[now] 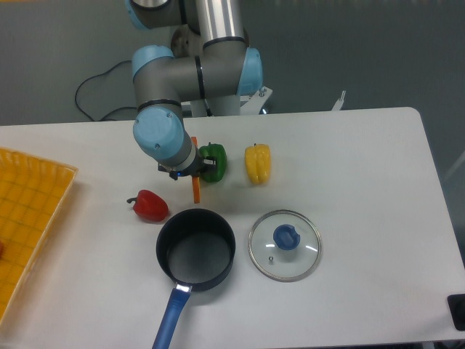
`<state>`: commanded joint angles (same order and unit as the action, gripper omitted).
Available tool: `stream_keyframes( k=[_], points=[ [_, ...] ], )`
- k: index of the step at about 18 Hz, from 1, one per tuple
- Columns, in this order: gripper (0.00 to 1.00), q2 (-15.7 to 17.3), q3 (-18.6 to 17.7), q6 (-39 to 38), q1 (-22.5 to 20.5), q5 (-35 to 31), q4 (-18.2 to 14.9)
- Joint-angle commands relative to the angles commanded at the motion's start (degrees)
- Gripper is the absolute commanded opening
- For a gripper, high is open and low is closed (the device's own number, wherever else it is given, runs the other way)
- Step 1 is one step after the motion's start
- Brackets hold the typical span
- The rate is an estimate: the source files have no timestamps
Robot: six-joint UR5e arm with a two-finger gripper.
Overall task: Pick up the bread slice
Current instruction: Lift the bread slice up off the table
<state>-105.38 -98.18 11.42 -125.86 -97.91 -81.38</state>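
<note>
Bread slice (195, 187) edge-on, end effector (190, 173) mostly hidden.

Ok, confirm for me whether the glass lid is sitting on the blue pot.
No, the glass lid lies flat on the table to the right of the open blue pot.

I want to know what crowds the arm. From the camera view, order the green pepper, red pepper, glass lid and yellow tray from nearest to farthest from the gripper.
1. Green pepper: right beside the gripper, on its right in the image.
2. Red pepper: lower left, on the table.
3. Glass lid: lower right, beside the pot.
4. Yellow tray: far left edge.
</note>
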Motion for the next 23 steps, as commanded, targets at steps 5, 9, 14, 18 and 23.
stream_keyframes(
  k=[5, 9, 14, 18, 23],
  points=[
    [0.03, 1.23, 1.32, 6.77, -0.35, 1.05, -0.44],
    [0.03, 1.23, 7.37, 8.97, -1.49, 2.81, -6.67],
    [0.03, 1.06, 12.57, 12.05, -3.69, 5.17, -10.02],
    [0.03, 0.97, 15.2, 11.96, -5.89, 8.34, -9.59],
    [0.03, -0.61, 17.67, 11.0, -6.68, 13.62, -6.69]
  ],
)
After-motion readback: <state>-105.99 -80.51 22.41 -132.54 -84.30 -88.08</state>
